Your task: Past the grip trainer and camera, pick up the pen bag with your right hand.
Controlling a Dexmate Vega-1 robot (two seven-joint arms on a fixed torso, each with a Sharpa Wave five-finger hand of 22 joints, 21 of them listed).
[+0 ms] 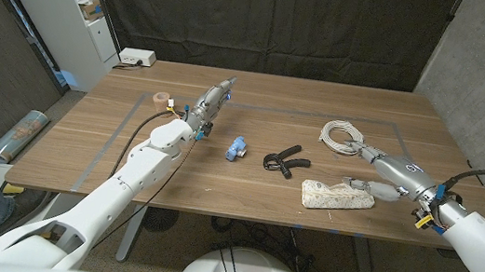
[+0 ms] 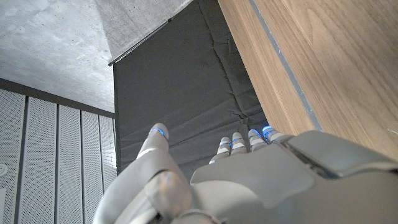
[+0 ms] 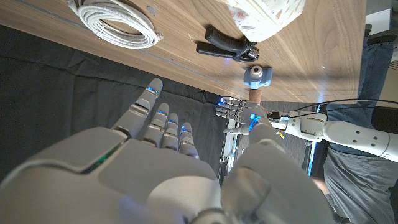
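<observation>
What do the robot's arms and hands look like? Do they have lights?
The arms have smooth white rounded shells. The left hand and right hand are silvery grey metal, with small blue lights glowing on the fingers. Black cables loop beside both arms, and the right wrist has small blue and yellow parts.

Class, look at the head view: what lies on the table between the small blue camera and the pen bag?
In the head view, the black grip trainer lies between the blue camera and the white pen bag, apart from both.

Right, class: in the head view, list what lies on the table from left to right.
Tape roll → left hand → blue camera → black grip trainer → pen bag → right hand.
</observation>
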